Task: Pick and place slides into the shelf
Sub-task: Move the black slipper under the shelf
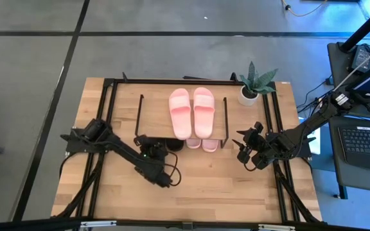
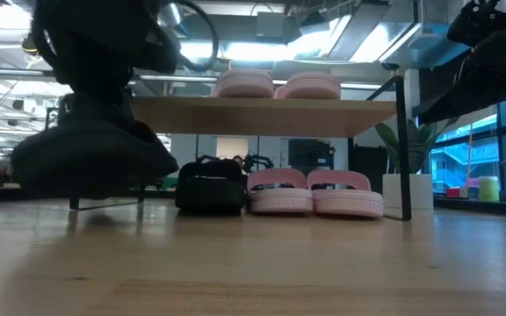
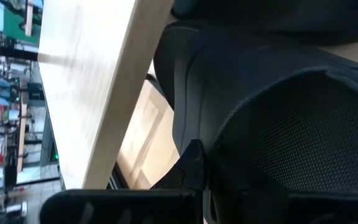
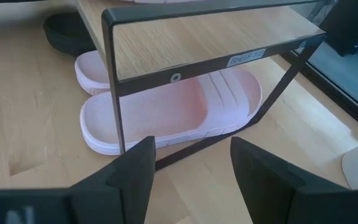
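Observation:
The shelf (image 1: 153,115) stands at the table's far middle. One pink pair (image 1: 191,112) lies on its top board. A second pink pair (image 4: 166,112) rests soles down on the table under the board, beside one black slide (image 2: 209,186). My left gripper (image 1: 151,153) hovers off the shelf's near left corner, shut on the other black slide (image 2: 95,158). My right gripper (image 4: 188,180) is open and holds nothing. It stands near the shelf's right end frame (image 4: 114,81), facing the lower pink pair. My left gripper holds the black slide (image 3: 278,112), whose meshed surface fills its wrist view. The slide itself hides where the fingers meet it, so the part cannot be told. In the low view the slide hangs clear of the table, roughly level, beside the shelf's board edge (image 3: 117,93).
A potted plant (image 1: 249,95) stands at the shelf's far right corner. Black frame rails (image 1: 108,128) run along the table's left and right sides. Bare tabletop (image 1: 211,186) lies between the shelf and the near edge. A desk with a keyboard (image 1: 365,144) is to the table's right.

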